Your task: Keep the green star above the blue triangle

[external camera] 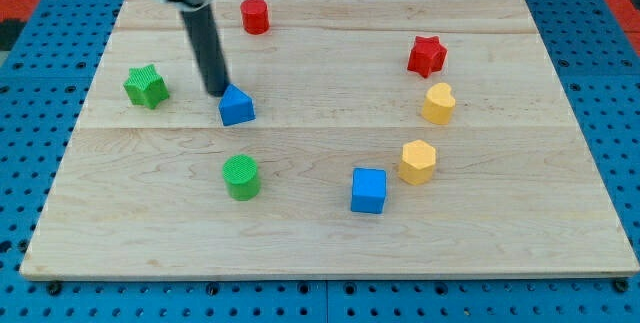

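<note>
The green star (146,85) lies near the wooden board's left edge. The blue triangle (237,106) lies to its right, a little lower in the view. My tip (216,93) is at the triangle's upper left corner, touching or nearly touching it. The rod rises from there to the view's top. The star is well to the left of my tip.
A red cylinder (255,15) is at the top, a green cylinder (241,177) below the triangle. A red star (426,56), a yellow heart (438,103), a yellow hexagon (418,161) and a blue cube (368,190) stand on the right. The board (320,253) lies on a blue pegboard.
</note>
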`<state>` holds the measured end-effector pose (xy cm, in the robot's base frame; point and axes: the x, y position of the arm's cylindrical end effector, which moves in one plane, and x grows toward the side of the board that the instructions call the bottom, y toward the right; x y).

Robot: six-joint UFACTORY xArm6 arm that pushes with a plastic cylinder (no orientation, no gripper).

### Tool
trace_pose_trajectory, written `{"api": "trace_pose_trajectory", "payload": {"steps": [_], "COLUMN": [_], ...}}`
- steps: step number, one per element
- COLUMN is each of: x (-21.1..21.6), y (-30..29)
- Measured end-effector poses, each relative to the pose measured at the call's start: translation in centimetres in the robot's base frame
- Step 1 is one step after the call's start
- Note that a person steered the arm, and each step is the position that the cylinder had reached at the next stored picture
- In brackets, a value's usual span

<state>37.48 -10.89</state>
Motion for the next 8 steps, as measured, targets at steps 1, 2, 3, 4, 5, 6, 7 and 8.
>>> {"api": "trace_pose_trajectory", "payload": {"steps": [1, 2, 3, 4, 5, 6, 7, 8], "x": [-0.7, 3.7, 4.9, 3.3, -2.2, -6.2, -3.8, 1.2], "y": [3.8, 4.1, 0.8, 0.4, -3.1, -12.8, -16.5, -16.0]}}
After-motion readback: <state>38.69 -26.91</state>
